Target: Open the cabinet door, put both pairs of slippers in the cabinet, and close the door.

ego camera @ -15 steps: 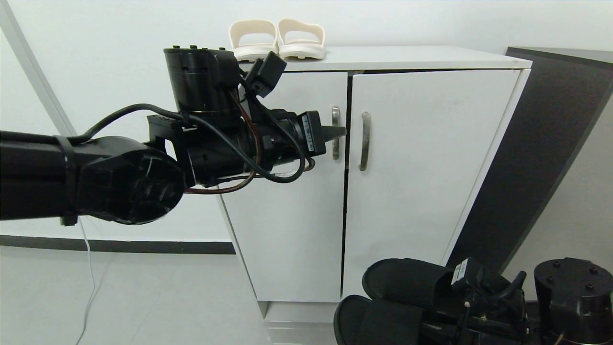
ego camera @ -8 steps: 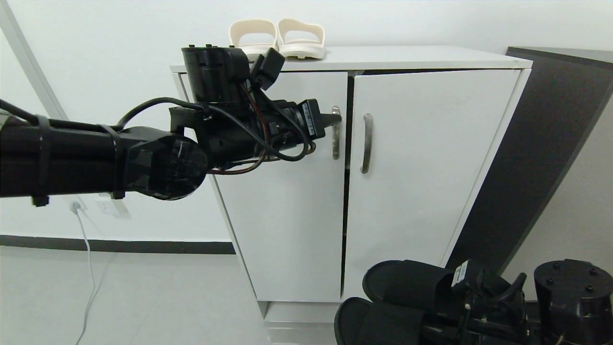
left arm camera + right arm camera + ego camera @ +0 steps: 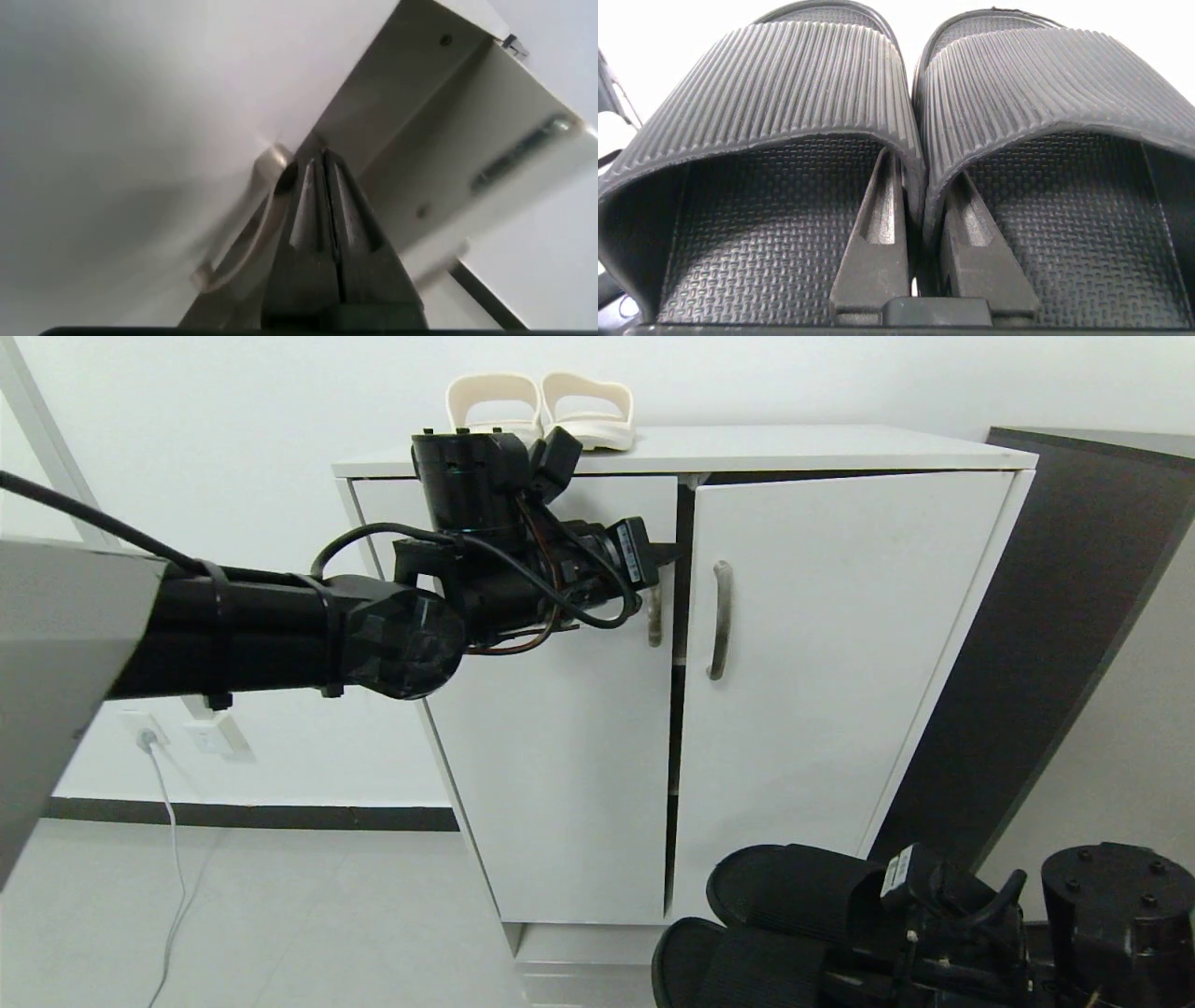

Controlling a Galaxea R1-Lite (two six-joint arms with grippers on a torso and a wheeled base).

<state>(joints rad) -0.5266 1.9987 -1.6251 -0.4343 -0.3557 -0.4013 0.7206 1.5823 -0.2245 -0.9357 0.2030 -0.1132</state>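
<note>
A white cabinet (image 3: 560, 756) has two doors, and the right door (image 3: 822, 663) stands slightly ajar. My left gripper (image 3: 667, 555) is shut, with its tip at the gap between the doors, just above the left door's handle (image 3: 655, 621). In the left wrist view the closed fingertips (image 3: 322, 173) point into that gap beside the handle (image 3: 234, 247). A cream pair of slippers (image 3: 541, 406) sits on the cabinet top. A black pair of slippers (image 3: 784, 896) hangs low at the right, and my right gripper (image 3: 920, 177) is shut on their inner walls, one finger inside each slipper (image 3: 785, 140).
A dark panel (image 3: 1055, 616) stands against the cabinet's right side. A white wall lies to the left, with an outlet (image 3: 145, 739) and a cord (image 3: 173, 877) running down to the grey floor. The right door's handle (image 3: 719, 621) is next to the gap.
My left arm has risen and moved right, bringing its tip from the left handle's middle to the gap near its top. The right door has swung out a little.
</note>
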